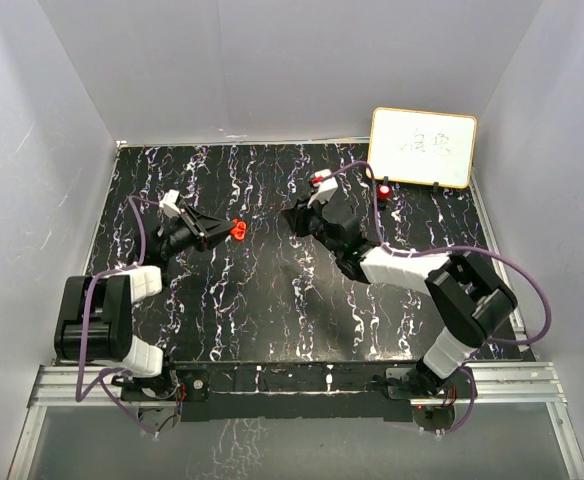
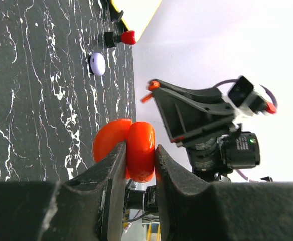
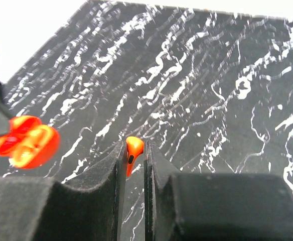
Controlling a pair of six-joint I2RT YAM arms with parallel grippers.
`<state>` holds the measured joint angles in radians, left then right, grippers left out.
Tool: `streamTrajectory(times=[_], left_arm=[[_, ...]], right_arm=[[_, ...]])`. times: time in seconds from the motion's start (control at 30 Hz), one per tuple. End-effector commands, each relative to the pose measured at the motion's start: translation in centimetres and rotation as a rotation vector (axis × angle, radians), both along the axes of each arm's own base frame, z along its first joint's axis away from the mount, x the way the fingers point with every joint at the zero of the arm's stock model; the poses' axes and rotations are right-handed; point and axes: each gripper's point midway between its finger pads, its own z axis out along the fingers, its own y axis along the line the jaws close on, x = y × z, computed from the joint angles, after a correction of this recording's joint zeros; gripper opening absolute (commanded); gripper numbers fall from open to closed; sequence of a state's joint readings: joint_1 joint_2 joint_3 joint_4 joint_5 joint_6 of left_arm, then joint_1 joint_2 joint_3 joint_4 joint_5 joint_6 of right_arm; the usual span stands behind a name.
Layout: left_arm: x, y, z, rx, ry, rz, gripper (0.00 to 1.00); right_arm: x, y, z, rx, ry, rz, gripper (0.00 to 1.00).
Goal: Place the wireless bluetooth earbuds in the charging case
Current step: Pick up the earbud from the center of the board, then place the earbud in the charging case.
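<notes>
At the table's (image 1: 272, 300) 1 o'clock corner a whiteboard (image 1: 422, 147) stands. A pale purple round case (image 2: 97, 64) lies near it, close to the right arm. Nothing lies between the two arms. The left fingers (image 2: 109, 175) are clamped on one half of an open red charging case (image 1: 238, 230), at about 10 o'clock from the table's middle. At 3 o'clock of that case and apart from it, the right fingers (image 3: 106, 173), nearly closed, pinch a red earbud (image 3: 133, 149).

open red case (image 2: 136, 148) in left fingers (image 2: 111, 175), red earbud (image 3: 133, 152) pinched in right fingers (image 3: 109, 173)
</notes>
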<state>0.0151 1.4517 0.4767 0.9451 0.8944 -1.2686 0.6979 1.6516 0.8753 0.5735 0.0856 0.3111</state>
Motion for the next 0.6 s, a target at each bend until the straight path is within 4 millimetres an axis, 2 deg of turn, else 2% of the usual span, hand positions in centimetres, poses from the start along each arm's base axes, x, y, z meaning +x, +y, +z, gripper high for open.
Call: streamTrajectory(times=[0.0,0.1,0.27,0.57], left_arm=[[1.2,-1.7,1.4,-0.016,-0.057,-0.038,0.00],[1.7,-2.9,1.2,-0.044,-0.051,-0.062,0.00],[2.3,-4.4,1.6,-0.074,-0.046,-0.093,0.00],[3.0,-7.1,3.4,-0.102,-0.066,-0.138,0.00]], right_arm=[[-1.2,0.0,7.6,0.122,-0.240,0.066,0.00],[-2.4,-0.6,9.4,0.163,-0.298,0.086,0.00],[-3.9,-1.0,10.9,0.187,-0.359,0.124,0.00],[-5.0,-0.7,11.8,0.199,-0.413,0.178,0.00]])
